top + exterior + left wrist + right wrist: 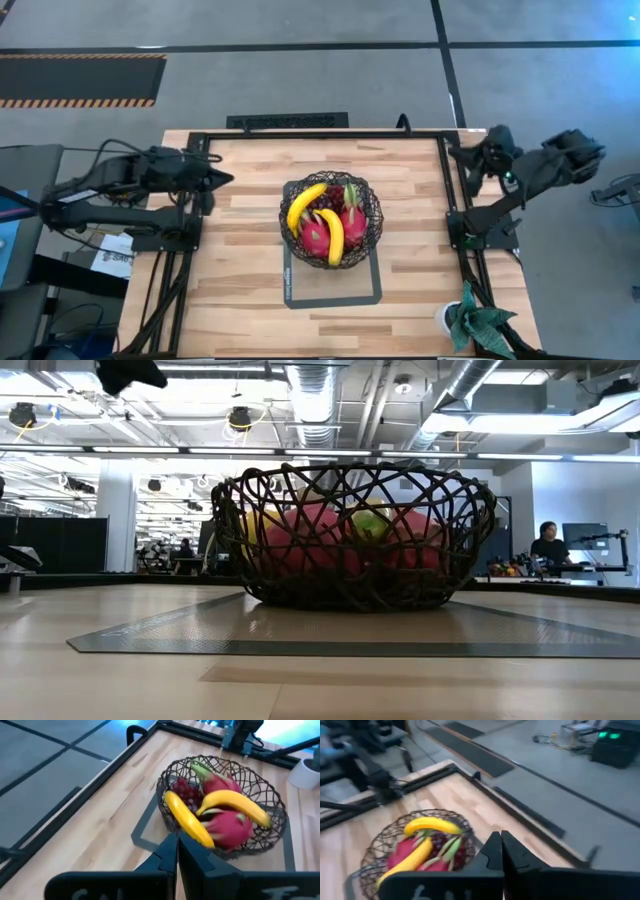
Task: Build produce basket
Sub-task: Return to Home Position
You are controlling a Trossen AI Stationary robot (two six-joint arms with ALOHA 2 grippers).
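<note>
Basket (372, 232): round dark wire bowl at mid light-wood tabletop (240, 280), holding two yellow bananas (305, 206), pink dragon fruits (314, 237), dark grapes (331, 203).
Left claw (177, 837): pinched together, empty, left edge.
Right claw (500, 835): same, right edge.

Light wooden tabletop (250, 260), dark-edged rectangular mat (330, 298) at its middle, green leafy potted plant (478, 325) at one corner, hazard-striped floor strip (80, 80) beyond, person (548, 545) seated in the room behind.

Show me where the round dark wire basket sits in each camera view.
High view: round dark wire basket at table centre.
Low view: basket fills the middle.
Left wrist view: basket ahead of left pincer.
Right wrist view: basket ahead of right pincer.
Shared landmark: pink-red dragon fruits inside it.
</note>
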